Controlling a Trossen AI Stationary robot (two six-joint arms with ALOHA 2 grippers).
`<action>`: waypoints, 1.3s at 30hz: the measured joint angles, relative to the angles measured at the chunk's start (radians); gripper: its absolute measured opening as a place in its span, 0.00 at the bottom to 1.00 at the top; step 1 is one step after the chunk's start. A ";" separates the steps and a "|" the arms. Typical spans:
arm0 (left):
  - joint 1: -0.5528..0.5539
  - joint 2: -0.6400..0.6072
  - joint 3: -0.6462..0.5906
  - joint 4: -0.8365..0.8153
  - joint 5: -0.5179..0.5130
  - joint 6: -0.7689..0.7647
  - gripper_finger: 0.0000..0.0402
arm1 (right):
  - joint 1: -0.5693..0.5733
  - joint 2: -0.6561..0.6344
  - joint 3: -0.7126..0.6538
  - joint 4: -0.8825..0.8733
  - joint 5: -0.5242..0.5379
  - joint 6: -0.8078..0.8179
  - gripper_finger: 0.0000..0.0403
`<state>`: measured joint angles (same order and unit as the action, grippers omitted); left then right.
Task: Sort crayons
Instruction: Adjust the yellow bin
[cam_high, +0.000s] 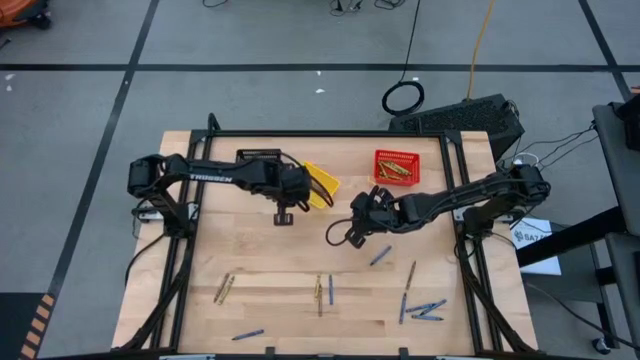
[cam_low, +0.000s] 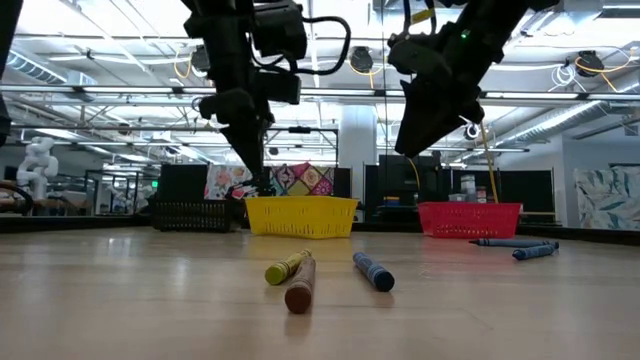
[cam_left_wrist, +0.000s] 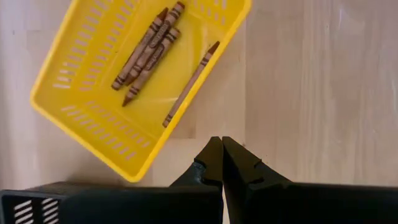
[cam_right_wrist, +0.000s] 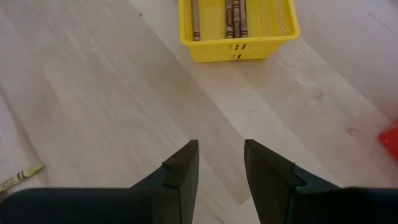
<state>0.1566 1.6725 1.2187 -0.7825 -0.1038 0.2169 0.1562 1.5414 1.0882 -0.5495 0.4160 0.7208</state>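
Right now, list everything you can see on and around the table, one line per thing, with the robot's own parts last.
Table: one, pale wood, under both arms.
Yellow basket: one, far side of the table near the middle, holding four brown crayons.
Red basket: one, far right part of the table, with yellowish crayons inside.
Black basket: one, far side, left of the yellow basket; contents not visible.
Loose crayons: about a dozen, blue, yellow and brown, scattered over the near half of the table.
Cable loop: one, black, on the floor beyond the table.
Left gripper: shut and empty, beside the yellow basket.
Right gripper: open and empty, over bare wood near the table's middle.
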 joint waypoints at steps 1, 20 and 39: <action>0.001 0.003 0.000 0.012 0.000 0.001 0.00 | 0.000 0.000 0.000 0.000 -0.001 0.000 0.29; 0.023 0.174 0.001 0.240 0.103 0.080 0.00 | 0.002 0.000 0.000 -0.001 -0.030 0.000 0.29; 0.078 0.191 0.001 0.467 0.073 0.111 0.00 | 0.002 0.000 0.000 -0.001 -0.027 -0.002 0.29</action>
<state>0.2345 1.8637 1.2194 -0.3156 -0.0307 0.3275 0.1585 1.5410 1.0882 -0.5505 0.3889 0.7191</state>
